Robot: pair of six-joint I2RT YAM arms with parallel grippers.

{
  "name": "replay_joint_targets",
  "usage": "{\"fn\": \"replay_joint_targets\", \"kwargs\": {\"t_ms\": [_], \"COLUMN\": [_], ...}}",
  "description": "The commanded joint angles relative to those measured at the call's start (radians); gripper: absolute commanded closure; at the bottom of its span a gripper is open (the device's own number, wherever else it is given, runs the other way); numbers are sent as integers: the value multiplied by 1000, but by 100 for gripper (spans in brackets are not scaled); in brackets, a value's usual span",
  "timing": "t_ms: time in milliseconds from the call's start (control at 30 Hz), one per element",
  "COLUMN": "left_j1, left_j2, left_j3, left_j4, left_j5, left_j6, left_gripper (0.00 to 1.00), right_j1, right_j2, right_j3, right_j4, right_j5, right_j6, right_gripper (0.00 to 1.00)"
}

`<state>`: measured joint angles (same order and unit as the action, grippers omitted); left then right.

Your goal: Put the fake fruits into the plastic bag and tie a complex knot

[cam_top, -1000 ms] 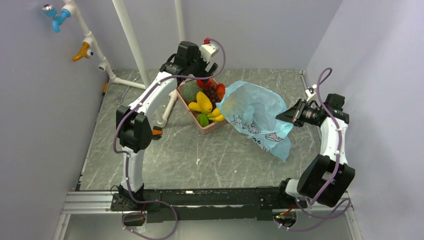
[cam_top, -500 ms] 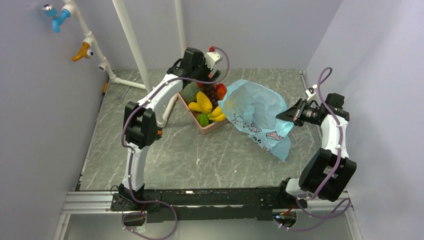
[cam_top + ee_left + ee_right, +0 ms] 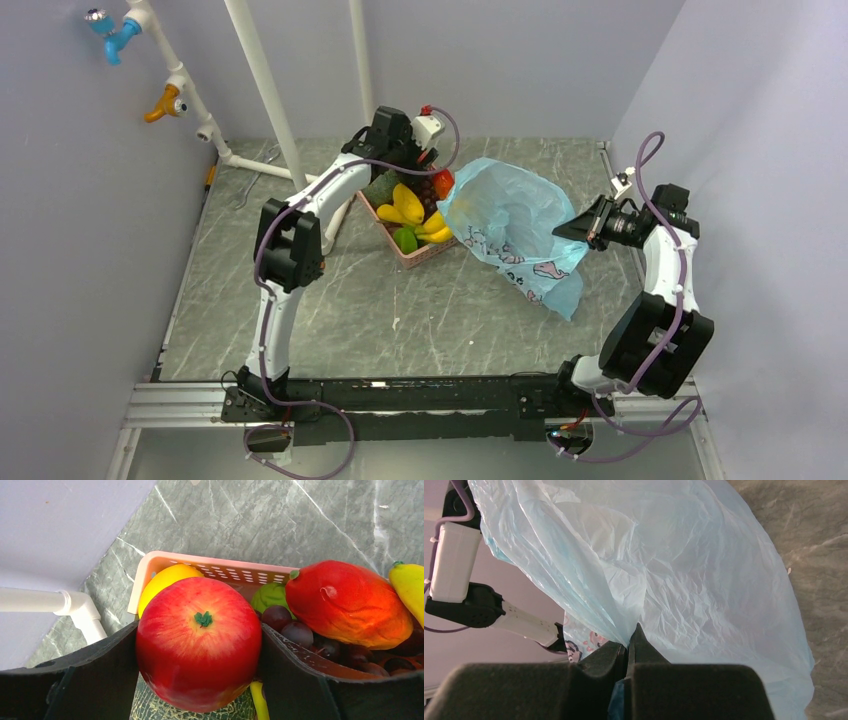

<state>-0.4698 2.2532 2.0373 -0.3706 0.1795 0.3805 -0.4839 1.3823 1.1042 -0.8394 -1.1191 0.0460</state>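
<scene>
My left gripper [image 3: 199,650] is shut on the red apple [image 3: 198,635] and holds it still in the pink basket [image 3: 215,566]. Below and beside it lie the red-yellow mango [image 3: 345,602], dark grapes [image 3: 295,630], a green lime [image 3: 270,596], a yellow fruit [image 3: 162,580], a banana [image 3: 410,582] and the dark green melon [image 3: 160,710]. In the top view the left gripper [image 3: 418,165] is over the basket's far end, with yellow bananas [image 3: 408,205] showing. My right gripper [image 3: 629,642] is shut on the light-blue plastic bag [image 3: 664,565] and holds its edge up [image 3: 515,225]. No knot shows.
The pink basket [image 3: 425,252] stands mid-table, right beside the bag's open side. White pipes [image 3: 262,85] rise at the back left, with one pipe elbow [image 3: 80,611] near the basket. Grey walls close in at the left, back and right.
My left arm has moved down to the apple in the basket. The right gripper and bag have hardly moved.
</scene>
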Motion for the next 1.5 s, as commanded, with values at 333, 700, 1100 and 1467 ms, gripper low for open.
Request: {"fn": "replay_joint_targets", "kwargs": {"t_ms": [333, 700, 1100, 1467], "left_j1": [-7, -215, -403, -403], "left_j2": [-379, -444, -115, -224], "left_j3": [-103, -67, 81, 28], "left_j4": [99, -94, -98, -101], "left_j5": [299, 787, 521, 441], "left_j6": [-47, 192, 269, 315], "left_gripper": [37, 39, 36, 1], "right_j1": [-7, -4, -7, -15], "right_j2": [36, 46, 75, 135], "right_j3": [-9, -65, -92, -64], "right_j4": [92, 223, 142, 98], "right_j5": [-22, -12, -39, -36], "right_j6": [42, 179, 74, -11], "right_gripper": [100, 100, 100, 100]}}
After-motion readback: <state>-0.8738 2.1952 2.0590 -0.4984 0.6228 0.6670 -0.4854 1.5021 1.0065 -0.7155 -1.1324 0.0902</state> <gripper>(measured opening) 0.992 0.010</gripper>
